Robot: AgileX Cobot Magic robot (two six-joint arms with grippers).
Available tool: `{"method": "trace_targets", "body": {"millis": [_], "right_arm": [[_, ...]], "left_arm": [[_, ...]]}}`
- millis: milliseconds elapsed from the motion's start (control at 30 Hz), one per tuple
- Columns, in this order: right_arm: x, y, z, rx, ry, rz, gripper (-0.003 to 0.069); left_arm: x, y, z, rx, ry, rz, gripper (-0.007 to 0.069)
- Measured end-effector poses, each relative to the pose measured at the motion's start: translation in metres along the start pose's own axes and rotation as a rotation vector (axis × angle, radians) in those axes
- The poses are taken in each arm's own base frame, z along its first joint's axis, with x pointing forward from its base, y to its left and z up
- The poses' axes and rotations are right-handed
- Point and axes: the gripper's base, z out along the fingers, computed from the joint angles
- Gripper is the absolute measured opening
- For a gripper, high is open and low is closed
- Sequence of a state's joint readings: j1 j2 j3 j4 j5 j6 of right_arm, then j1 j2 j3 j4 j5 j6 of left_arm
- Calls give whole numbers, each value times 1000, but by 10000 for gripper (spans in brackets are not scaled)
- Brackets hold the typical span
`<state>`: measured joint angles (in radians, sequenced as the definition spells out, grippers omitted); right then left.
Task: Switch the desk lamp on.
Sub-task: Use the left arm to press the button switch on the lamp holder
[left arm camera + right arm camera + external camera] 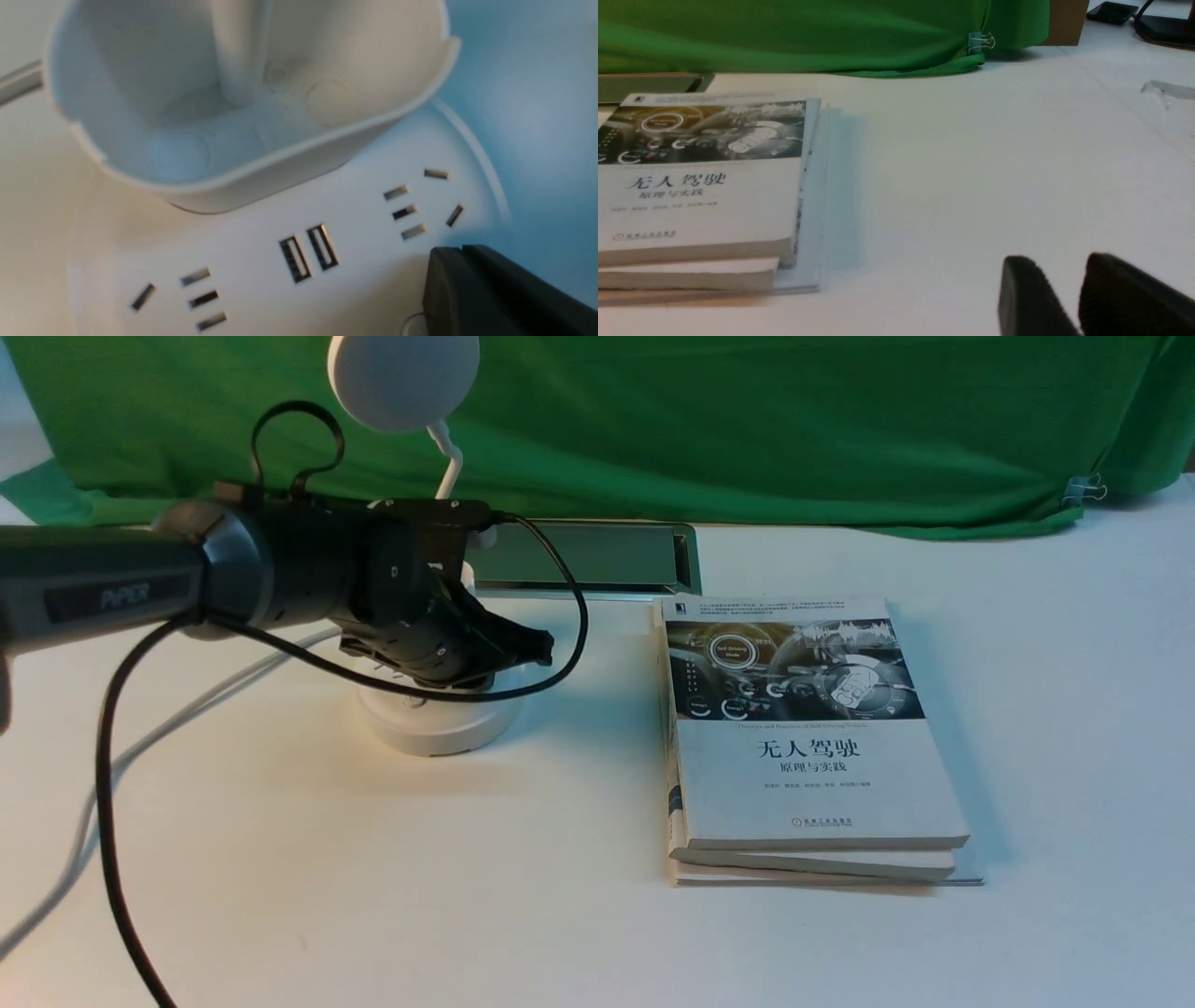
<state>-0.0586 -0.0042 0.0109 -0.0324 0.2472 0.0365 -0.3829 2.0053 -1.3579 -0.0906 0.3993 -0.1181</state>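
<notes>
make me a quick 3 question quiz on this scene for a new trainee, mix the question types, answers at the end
1. True or false: the left gripper is over the base of the desk lamp.
2. Multiple choice: what lies to the right of the lamp in the front view? A) a mug; B) a stack of books; C) a keyboard.
3. Fill in the blank: the cloth behind the table is ____.

Key: 1 true; 2 B; 3 green.
</notes>
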Motion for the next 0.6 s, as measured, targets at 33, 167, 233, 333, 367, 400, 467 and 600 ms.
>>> {"method": "trace_targets", "body": {"millis": [33,167,233,333,367,400,467,600], "right_arm": [[0,0,0,0,0,0,241],[0,0,0,0,0,0,241],[0,0,0,0,0,0,241],[0,0,0,0,0,0,241],[0,0,0,0,0,0,241],[0,0,0,0,0,0,241],[0,0,0,0,0,0,241],[0,0,0,0,0,0,241]], "left_arm": [[-1,0,-1,1,0,6,21],[-2,-1,-3,1,1,11,21],[-3,-1,-6,0,5,15,21],[-7,-2,-17,4,-7,18,21],[-7,-2,-18,4,-7,18,21],[-7,-2,-19,4,-7,19,21],[-6,-2,-19,1,2,23,21],[-4,0,-19,-16,29,49,21]]}}
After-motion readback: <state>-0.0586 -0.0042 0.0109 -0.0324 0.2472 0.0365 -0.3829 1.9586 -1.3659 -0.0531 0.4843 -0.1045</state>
